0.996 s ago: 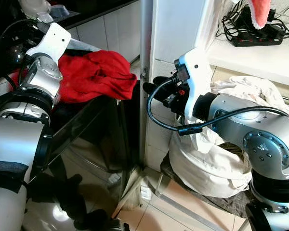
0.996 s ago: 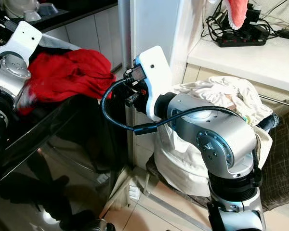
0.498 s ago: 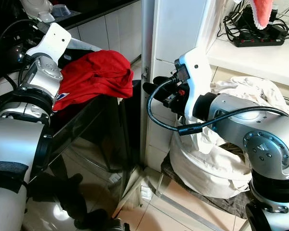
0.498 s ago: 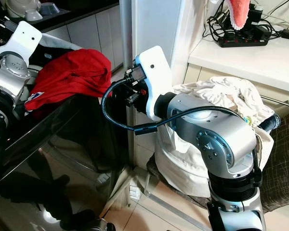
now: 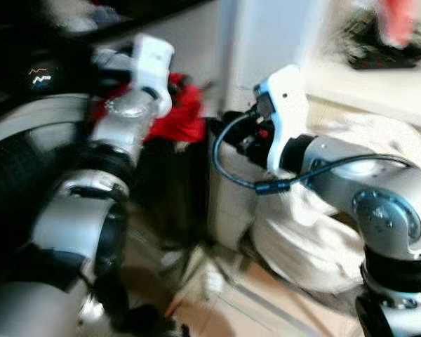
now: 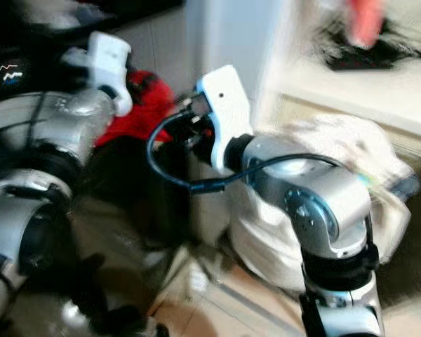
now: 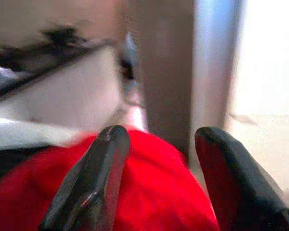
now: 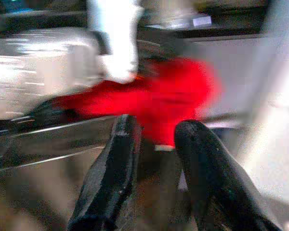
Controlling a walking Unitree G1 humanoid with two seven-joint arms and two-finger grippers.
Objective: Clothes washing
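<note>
The picture is blurred. A red garment (image 5: 185, 116) lies bunched on the edge of the dark washing machine (image 5: 28, 84). My left gripper (image 7: 156, 139) is open right over it, and the red garment (image 7: 149, 192) shows between and under its two black fingers. In the eye views my left arm's white wrist plate (image 5: 154, 57) covers part of the cloth. My right gripper (image 8: 151, 125) is open and held in the air a little to the right of the garment, pointing at it, with nothing between its fingers (image 8: 111, 168).
A white laundry bag (image 5: 323, 239) full of pale clothes stands on a dark-seated chair at the right, under a white counter (image 5: 365, 77). A white wall corner (image 5: 266, 35) rises between the machine and the bag.
The view has shifted and blurred. My left arm has swung right, over the red garment, which now looks smaller and more bunched. My right arm has hardly moved.
</note>
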